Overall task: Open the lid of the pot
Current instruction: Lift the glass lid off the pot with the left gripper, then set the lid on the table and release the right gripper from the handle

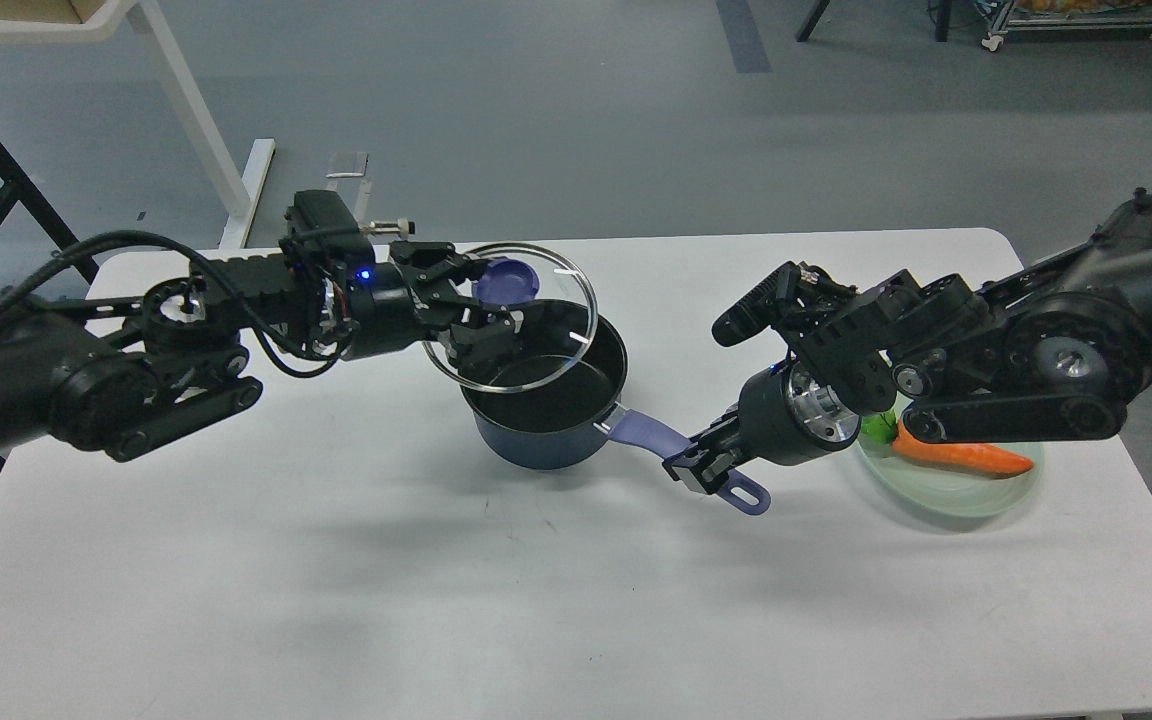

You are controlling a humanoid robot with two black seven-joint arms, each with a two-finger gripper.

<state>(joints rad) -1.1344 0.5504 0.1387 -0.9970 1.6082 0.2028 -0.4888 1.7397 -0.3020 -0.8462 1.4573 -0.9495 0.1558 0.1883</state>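
In the head view, the left black arm is reaching in from the left edge, stretched nearly level across the white rectangular worktop [336, 560], its wrist pointing right. The left tool [481, 300] is pinching the purple knob [506, 281] of the round clear glass lid with a thin metal rim [566, 310], one finger above the knob and one below it. The lid is hanging tilted over the pot's rear left side, its far edge higher, clear of the rim on the right side (whether the lower left edge is touching the pot cannot be told).

The small dark navy saucepan with a black inside [546, 410] is sitting on the worktop near its middle, its mouth partly uncovered. Its long lavender-purple handle [646, 428] is pointing right and toward the viewer.

The right black arm is coming in from the right edge, bent at the elbow, with the forearm angling down and left. The right tool [701, 468] is pressing together on the handle close to its holed end, which is sticking out beneath the fingers.

Just below that forearm, a pale green glass plate [956, 500] is lying on the worktop, carrying an orange carrot with a green top [966, 455], partly hidden by the arm.
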